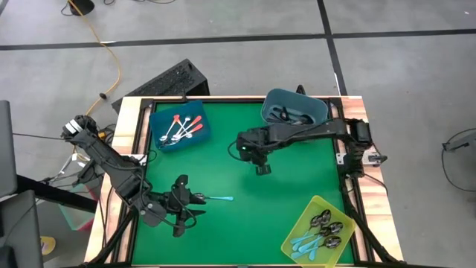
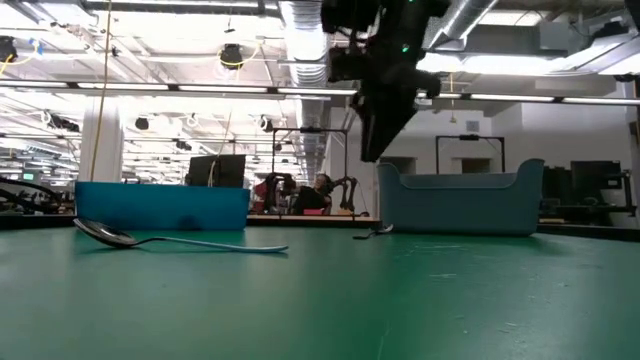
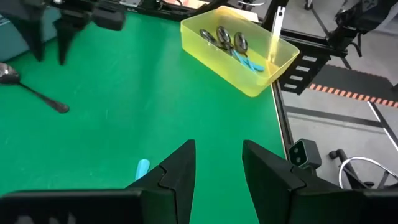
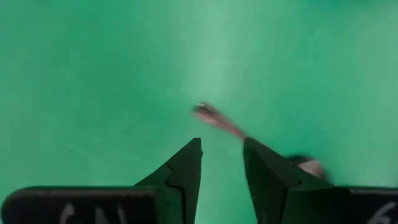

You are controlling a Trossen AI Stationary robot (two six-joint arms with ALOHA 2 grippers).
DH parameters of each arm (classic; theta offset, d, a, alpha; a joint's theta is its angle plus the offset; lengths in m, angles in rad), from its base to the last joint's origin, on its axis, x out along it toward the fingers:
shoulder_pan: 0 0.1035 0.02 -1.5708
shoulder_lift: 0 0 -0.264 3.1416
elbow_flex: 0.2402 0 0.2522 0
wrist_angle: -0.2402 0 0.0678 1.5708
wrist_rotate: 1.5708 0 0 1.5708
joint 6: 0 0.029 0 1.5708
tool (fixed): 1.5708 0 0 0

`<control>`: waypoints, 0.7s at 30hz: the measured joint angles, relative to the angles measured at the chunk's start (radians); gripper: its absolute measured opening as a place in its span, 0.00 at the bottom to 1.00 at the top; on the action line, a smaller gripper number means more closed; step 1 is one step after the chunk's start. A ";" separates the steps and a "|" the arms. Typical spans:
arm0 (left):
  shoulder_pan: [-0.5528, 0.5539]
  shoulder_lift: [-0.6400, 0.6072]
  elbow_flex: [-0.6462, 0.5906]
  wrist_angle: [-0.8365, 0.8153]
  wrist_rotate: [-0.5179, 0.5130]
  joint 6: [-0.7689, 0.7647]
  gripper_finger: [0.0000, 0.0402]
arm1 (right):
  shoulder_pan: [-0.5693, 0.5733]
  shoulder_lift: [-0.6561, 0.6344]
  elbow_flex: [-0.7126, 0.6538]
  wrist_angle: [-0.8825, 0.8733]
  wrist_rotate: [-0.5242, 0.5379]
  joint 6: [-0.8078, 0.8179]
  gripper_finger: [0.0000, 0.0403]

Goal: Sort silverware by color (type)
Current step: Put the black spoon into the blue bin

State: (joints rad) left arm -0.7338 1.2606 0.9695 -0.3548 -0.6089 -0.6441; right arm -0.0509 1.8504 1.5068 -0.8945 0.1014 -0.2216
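Green table (image 1: 223, 171), right gripper (image 1: 262, 170) empty, ajar

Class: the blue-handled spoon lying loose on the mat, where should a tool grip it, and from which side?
Grip the blue spoon mid-handle, from straight above, fingers across it. It lies flat on the mat, handle thin and straight, so a side approach would likely slip. The open left tool hovers beside its bowl end.

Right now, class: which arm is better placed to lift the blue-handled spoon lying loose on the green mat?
Left. The left gripper sits open right beside the blue-handled spoon; the right gripper hangs farther off, over a dark spoon.
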 joint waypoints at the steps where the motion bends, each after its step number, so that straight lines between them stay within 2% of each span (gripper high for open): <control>1: 0.000 0.000 0.000 -0.001 0.000 0.000 0.29 | -0.004 0.017 0.027 -0.028 0.016 -0.051 0.33; 5: 0.000 0.000 0.000 0.000 -0.002 -0.001 0.29 | -0.018 0.084 0.073 -0.115 0.060 -0.289 0.37; 8: 0.000 0.000 0.000 0.000 -0.004 -0.002 0.29 | -0.016 0.125 0.077 -0.122 0.117 -0.387 0.44; 14: 0.000 0.000 0.000 -0.008 -0.012 -0.004 0.29 | -0.030 0.209 0.077 -0.116 0.222 -0.418 0.58; 21: 0.000 0.000 -0.006 -0.024 -0.030 -0.020 0.29 | -0.089 0.251 0.077 -0.126 0.226 -0.483 0.58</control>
State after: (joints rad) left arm -0.7341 1.2610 0.9638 -0.3785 -0.6394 -0.6640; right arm -0.1396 2.1010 1.5837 -1.0206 0.3274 -0.7047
